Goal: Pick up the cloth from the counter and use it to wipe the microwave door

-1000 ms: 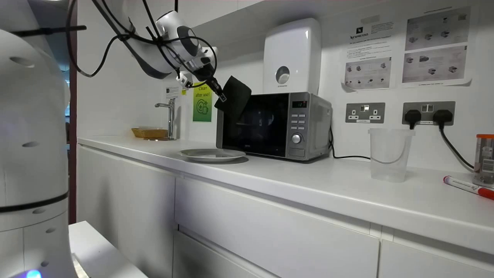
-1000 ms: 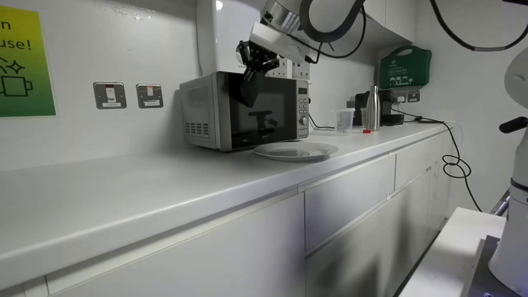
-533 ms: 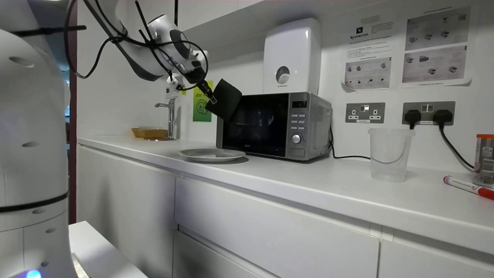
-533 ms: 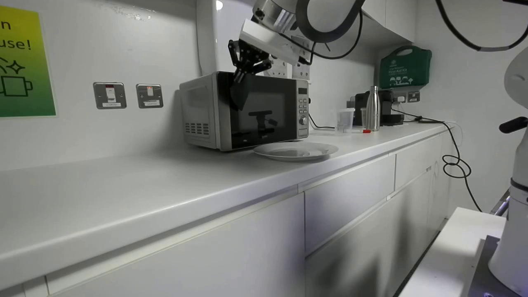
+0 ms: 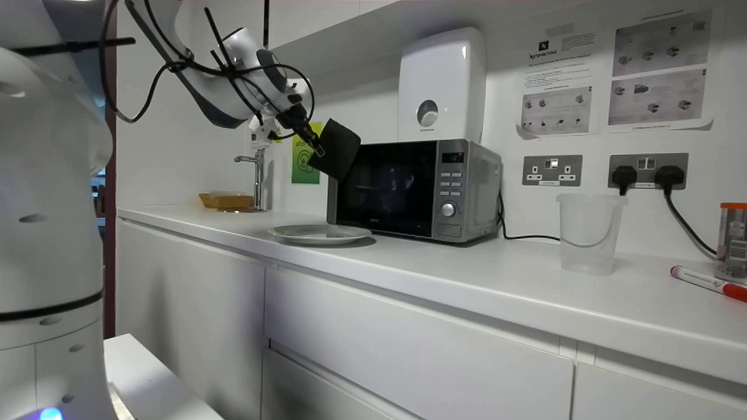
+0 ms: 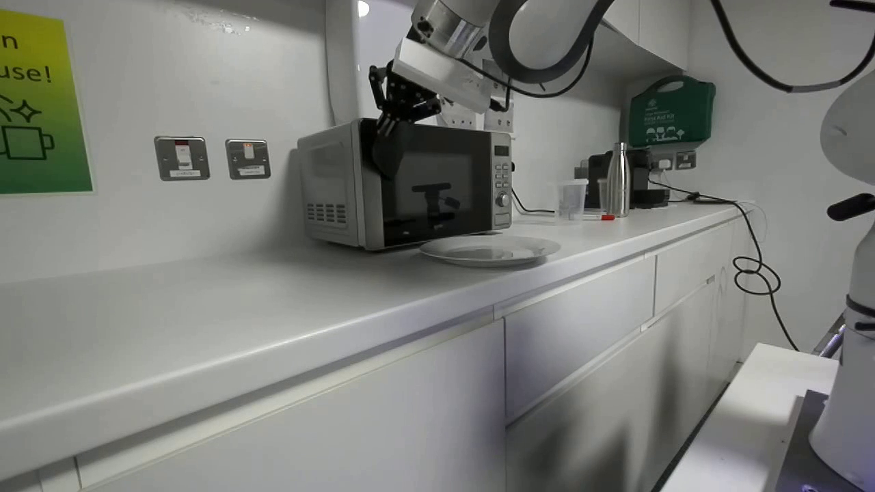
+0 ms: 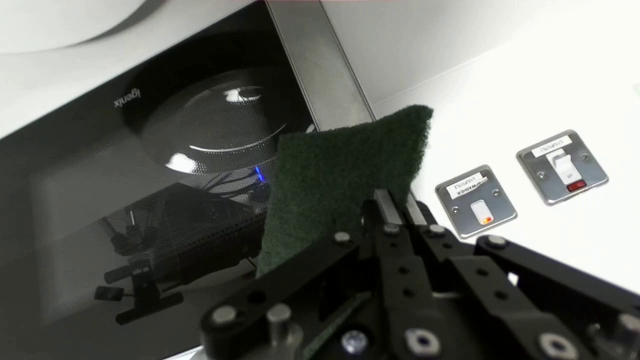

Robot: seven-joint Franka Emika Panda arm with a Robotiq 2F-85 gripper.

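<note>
The dark cloth, greenish black in the wrist view, hangs from my gripper, which is shut on it near one edge. Exterior views show the gripper above the counter, pointing down at a slant, with the cloth spread below its fingertips. The cloth overlaps the upper left edge of the microwave door. Whether it touches the glass, I cannot tell. Dark and reflective, the microwave door fills the left of the wrist view; its metal side edge runs behind the cloth.
A pale round plate lies on the counter before the microwave. Above the microwave is a white wall box. A clear tub and a red marker stand farther right. A tap and a metal bottle also show.
My gripper and the held cloth have moved left across the microwave door's upper part, to its left edge, in both exterior views. The grip stays shut; plate and microwave have not moved.
</note>
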